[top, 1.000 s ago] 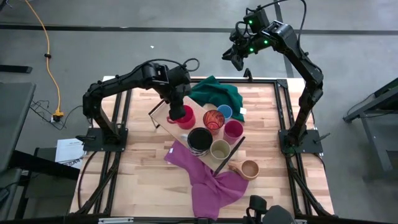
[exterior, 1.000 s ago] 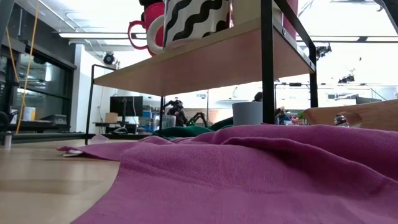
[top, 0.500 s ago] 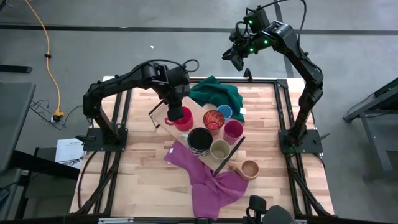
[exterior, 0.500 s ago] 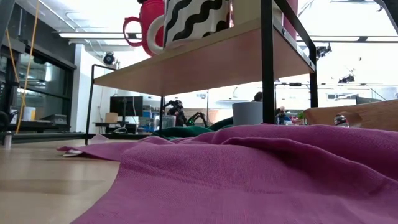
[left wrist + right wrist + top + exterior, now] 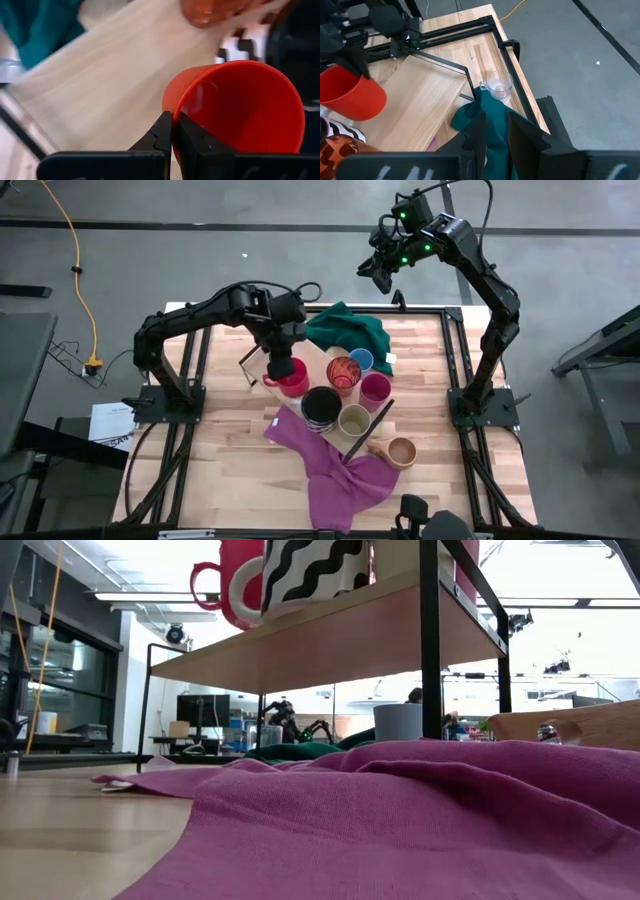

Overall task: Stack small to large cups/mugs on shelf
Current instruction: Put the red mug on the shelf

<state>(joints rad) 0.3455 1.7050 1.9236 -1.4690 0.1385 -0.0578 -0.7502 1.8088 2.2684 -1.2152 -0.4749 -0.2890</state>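
Note:
My left gripper [image 5: 280, 358] is shut on the red mug [image 5: 293, 378] over the left part of the shelf [image 5: 318, 357], a light board with black frame ends. The mug [image 5: 352, 95] is tilted in the right wrist view. Standing on the board are the black-and-white wavy mug [image 5: 320, 405], the orange patterned cup [image 5: 343, 372], the magenta cup [image 5: 375, 388] and the olive-beige cup [image 5: 354, 420]. A tan cup [image 5: 401, 452] and the blue cup stand on the table. The clear glass [image 5: 499, 86] sits near the far edge. My right gripper [image 5: 378, 272] waits high beyond the far edge, slightly open. My left gripper [image 5: 172, 125] pinches the red mug's wall at the rim [image 5: 170, 100], one finger outside and one finger [image 5: 187, 142] inside the mouth. The fingers come from above, pointing down. The mug hangs tilted below them, clear of the shelf board [image 5: 110, 85].
A green cloth [image 5: 345, 328] lies at the shelf's far side. A purple cloth [image 5: 335, 470] spreads from under the shelf toward the near edge and fills the low view [image 5: 420, 820]. Bare board [image 5: 420, 100] shows at the shelf's left end. Black frame rails [image 5: 448, 350] border the table.
My left gripper has carried the red mug slightly toward the near edge. In the low view the mug has shifted left behind the wavy mug. The gripper has stayed shut on it.

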